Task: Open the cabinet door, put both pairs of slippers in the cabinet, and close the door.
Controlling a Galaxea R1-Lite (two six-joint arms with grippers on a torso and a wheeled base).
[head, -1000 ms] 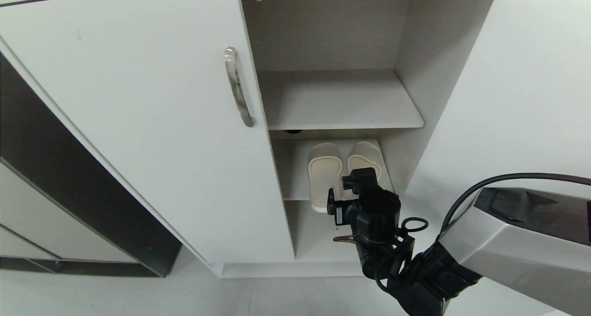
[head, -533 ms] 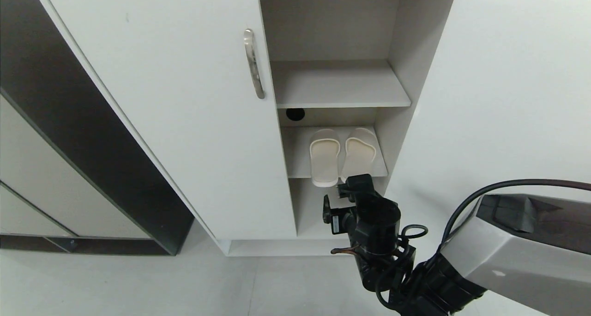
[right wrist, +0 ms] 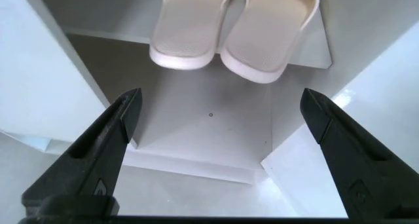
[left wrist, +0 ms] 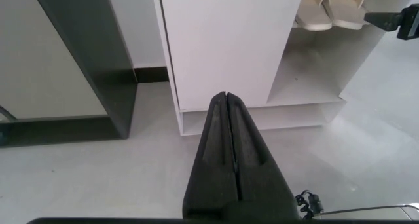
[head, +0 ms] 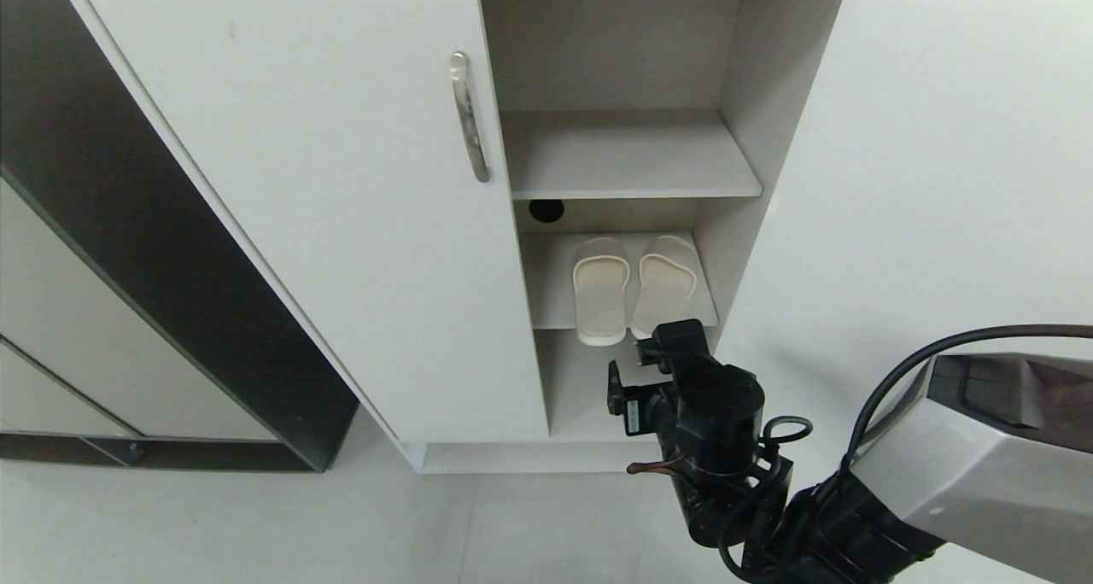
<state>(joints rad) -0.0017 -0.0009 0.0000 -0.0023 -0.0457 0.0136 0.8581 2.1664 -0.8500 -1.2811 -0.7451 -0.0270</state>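
The pair of cream slippers [head: 602, 294] lies on the cabinet's middle shelf [head: 555, 289], heels jutting past its near edge. The right gripper [right wrist: 219, 109], jaws wide apart and empty, faces the compartment beneath. Rising carelessly, it could knock a heel off, and the open right door [head: 922, 183] might catch those heels when swung shut. The left gripper [left wrist: 226, 103], jaws pressed together and empty, hangs over the floor.

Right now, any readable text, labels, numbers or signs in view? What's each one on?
None can be read.
cabinet door and shelves: plain, no print.
slippers: no visible markings.
small pale patch on the mount behind the right claw: may be a label, too small to read.
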